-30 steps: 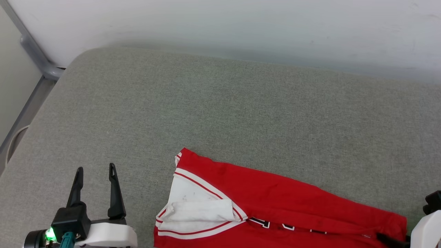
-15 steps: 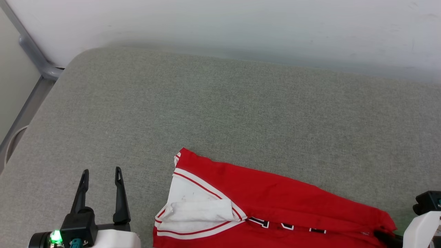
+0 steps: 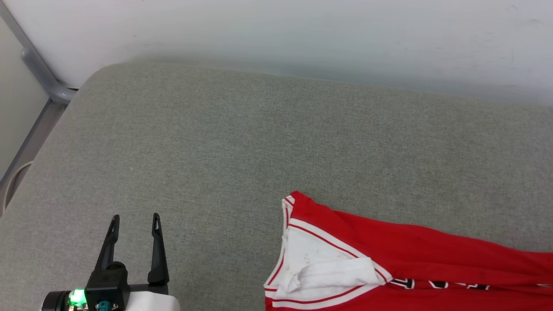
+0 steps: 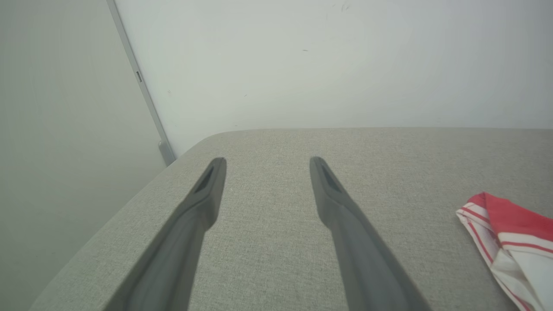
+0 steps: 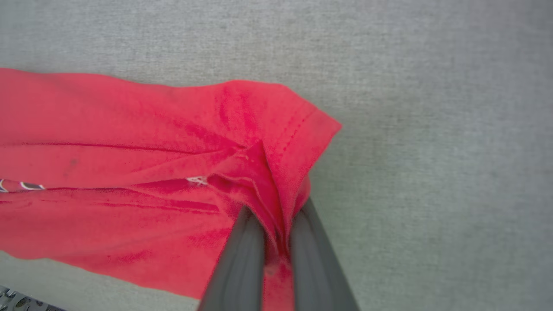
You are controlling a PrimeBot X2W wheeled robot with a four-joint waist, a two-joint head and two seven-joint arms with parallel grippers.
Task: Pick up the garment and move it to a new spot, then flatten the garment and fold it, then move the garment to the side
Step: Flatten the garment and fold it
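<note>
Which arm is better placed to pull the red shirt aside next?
Right. The right gripper is shut on a bunched red edge of the garment, ready to pull. The left gripper stands open over the bare grey cushion, apart from it.

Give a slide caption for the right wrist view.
Right gripper pinching the hem of the red jersey T-shirt on grey fabric padding.

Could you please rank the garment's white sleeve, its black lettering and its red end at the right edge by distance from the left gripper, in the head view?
1. White sleeve: nearest, to the right of the left gripper.
2. Black lettering: further right, beyond the sleeve.
3. Red end: farthest, at the view's right edge.
</note>
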